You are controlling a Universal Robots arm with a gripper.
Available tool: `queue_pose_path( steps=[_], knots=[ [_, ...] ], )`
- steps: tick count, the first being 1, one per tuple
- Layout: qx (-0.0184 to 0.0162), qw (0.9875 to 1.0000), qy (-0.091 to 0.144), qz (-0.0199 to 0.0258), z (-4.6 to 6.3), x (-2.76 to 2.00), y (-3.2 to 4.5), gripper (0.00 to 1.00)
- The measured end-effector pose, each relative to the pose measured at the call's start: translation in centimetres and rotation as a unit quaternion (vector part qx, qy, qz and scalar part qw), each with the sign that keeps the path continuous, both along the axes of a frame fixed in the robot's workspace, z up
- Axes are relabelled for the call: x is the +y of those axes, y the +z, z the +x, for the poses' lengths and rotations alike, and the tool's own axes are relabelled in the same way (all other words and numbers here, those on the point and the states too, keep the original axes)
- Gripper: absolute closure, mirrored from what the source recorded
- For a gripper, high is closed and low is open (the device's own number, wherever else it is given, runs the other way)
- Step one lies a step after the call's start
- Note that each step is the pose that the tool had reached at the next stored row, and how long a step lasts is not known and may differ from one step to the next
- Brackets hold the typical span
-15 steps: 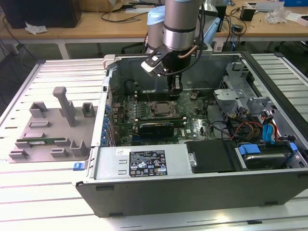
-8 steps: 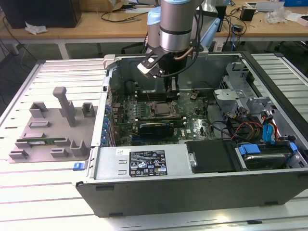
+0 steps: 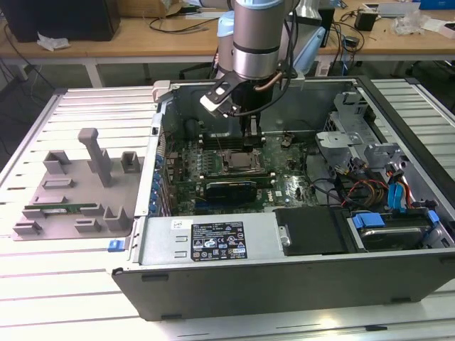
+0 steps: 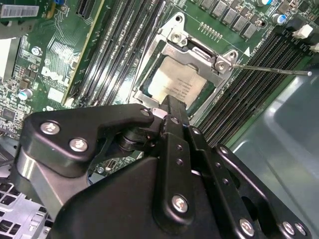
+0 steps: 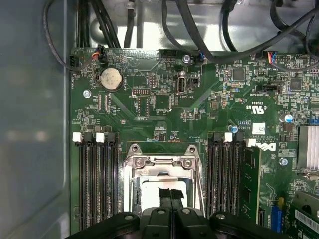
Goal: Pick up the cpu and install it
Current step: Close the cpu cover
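The main part of the task looks close to finished: the cpu (image 4: 172, 82) lies flat inside the socket frame (image 4: 192, 47) on the motherboard (image 5: 164, 99), its silver-grey top showing in both wrist views; whether it is fully seated cannot be told. The gripper (image 5: 170, 193) hangs right over the chip, its fingers pressed together with nothing seen between them; the tips sit at or just above the metal top, and contact cannot be confirmed. So the picking up appears done and the placing at least begun. What seems left is the securing, since the thin latch lever (image 4: 271, 69) sticks out free beside the socket in the second wrist view rather than lying tucked down.

The open computer case (image 3: 284, 277) rests on the table (image 3: 71, 284) and holds the motherboard; black memory slots (image 5: 97, 184) flank the socket on both sides, a coin battery (image 5: 111, 78) sits further up the board, and a bundle of cables (image 3: 370, 192) and a metal drive cage (image 3: 348, 135) fill the exterior view's right. Just beside the case, on the exterior view's left, sits a grey parts tray (image 3: 78, 192) with moulded pockets; a long green memory stick (image 3: 60, 210) lies in one of them.
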State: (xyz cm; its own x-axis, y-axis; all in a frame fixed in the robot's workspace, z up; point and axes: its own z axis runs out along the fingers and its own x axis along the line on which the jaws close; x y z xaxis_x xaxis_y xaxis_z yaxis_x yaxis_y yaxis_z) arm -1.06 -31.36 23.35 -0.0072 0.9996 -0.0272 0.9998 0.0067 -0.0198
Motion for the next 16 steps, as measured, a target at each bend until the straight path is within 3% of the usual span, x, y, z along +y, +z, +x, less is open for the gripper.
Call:
queue_pose_path(
  steps=[4, 8, 9, 11, 12, 13, 14, 15, 16],
  knots=[
    [0.0, 0.9995, 0.032, 0.0001, 0.0, 0.0, -0.06, 0.89],
    [0.0, 0.9962, 0.087, 0.0001, 0.0, 0.0, -0.22, 0.89],
    [0.0, 0.9946, 0.104, 0.0, 0.0, 0.0, -0.27, 0.89],
    [0.0001, 0.99, 0.141, 0.0, 0.0, 0.0, -0.35, 0.89],
    [0.0, 0.9886, 0.151, 0.0, 0.0, 0.0, -0.36, 0.89],
    [0.0, 0.9863, 0.165, 0.0, 0.0, 0.0, -0.38, 0.89],
    [0.0001, 0.9826, 0.186, 0.0, 0.0, 0.0, -0.39, 0.89],
    [0.0, 0.9812, 0.193, 0.0, 0.0, 0.0, -0.4, 0.89],
    [0.0, 0.979, 0.204, 0.0, -0.01, 0.0, -0.4, 0.89]
  ],
)
